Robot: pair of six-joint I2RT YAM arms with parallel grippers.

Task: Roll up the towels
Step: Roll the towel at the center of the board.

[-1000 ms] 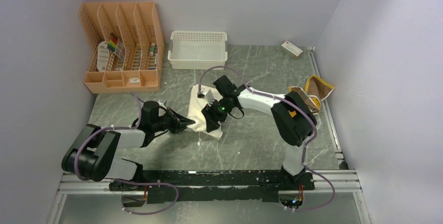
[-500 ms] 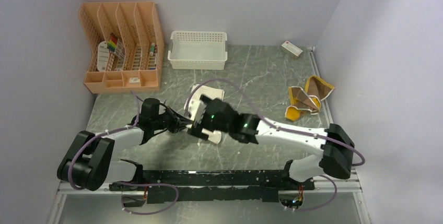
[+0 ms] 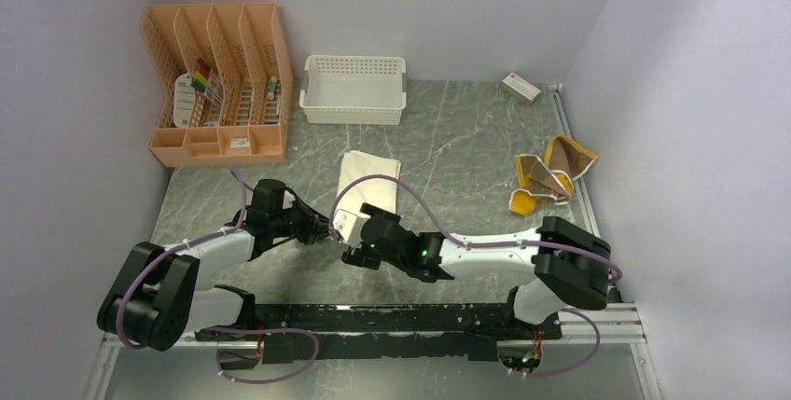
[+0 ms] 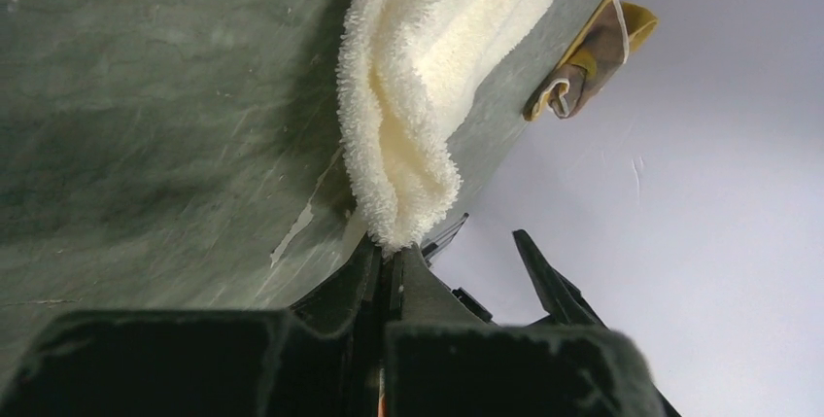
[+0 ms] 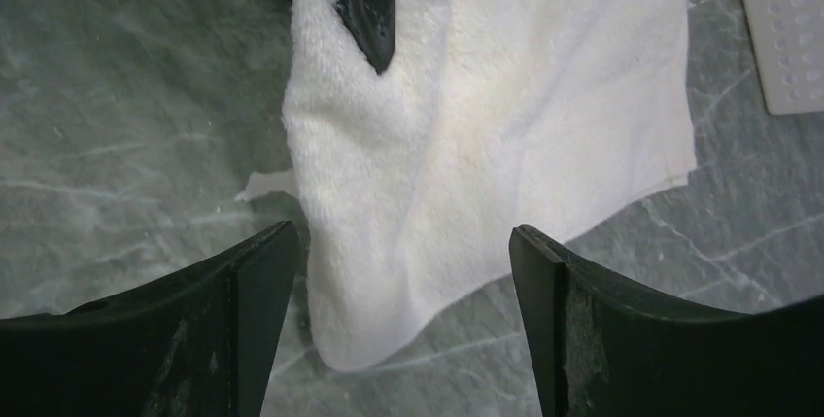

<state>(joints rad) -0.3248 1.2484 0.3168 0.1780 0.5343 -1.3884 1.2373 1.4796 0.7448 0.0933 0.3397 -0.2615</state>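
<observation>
The white towel [image 3: 369, 179] lies flat on the marble table, stretching from its middle toward the near side. My left gripper [image 3: 327, 229] is shut on the towel's near left corner [image 4: 400, 213], pinching a fluffy fold. My right gripper [image 5: 403, 232] hovers open over the towel's near end [image 5: 466, 155], with cloth showing between its spread fingers and nothing held. It sits just right of the left gripper [image 5: 361, 4]. The mustard-yellow towel [image 3: 547, 176] lies crumpled at the table's right edge and also shows in the left wrist view [image 4: 591, 59].
A white lattice basket [image 3: 353, 89] stands at the back centre, beyond the white towel. An orange file organiser [image 3: 216, 83] fills the back left corner. A small box [image 3: 520, 88] lies at the back right. A metal rail [image 3: 580, 186] runs along the right edge.
My right gripper let go of the white towel, opened wide, and rose a little. The towel now lies narrower. The left gripper kept its hold on the corner.
</observation>
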